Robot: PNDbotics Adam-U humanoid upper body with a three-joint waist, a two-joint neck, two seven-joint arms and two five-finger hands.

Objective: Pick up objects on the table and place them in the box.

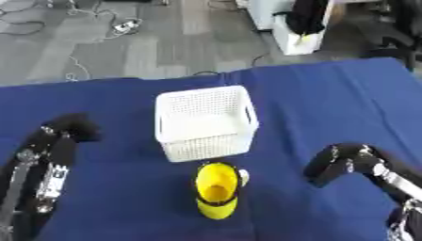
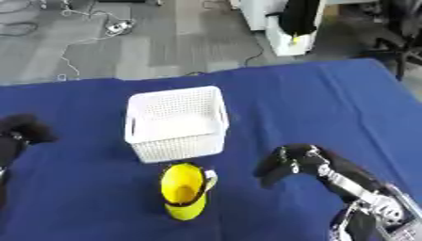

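A yellow cup (image 1: 217, 190) with a pale handle and a dark band stands upright on the blue tablecloth, its mouth facing up, the white perforated basket (image 1: 205, 122) just behind it. The basket looks empty. My right hand (image 2: 287, 167) hovers to the right of the cup, a short gap away, fingers curled downward and holding nothing. My left hand (image 1: 73, 127) sits at the left side, well apart from the cup and the basket, its fingers curled too.
The blue cloth (image 1: 329, 103) covers the whole table up to its far edge. Beyond it lies grey floor with cables (image 1: 99, 21) and a white unit (image 1: 288, 23).
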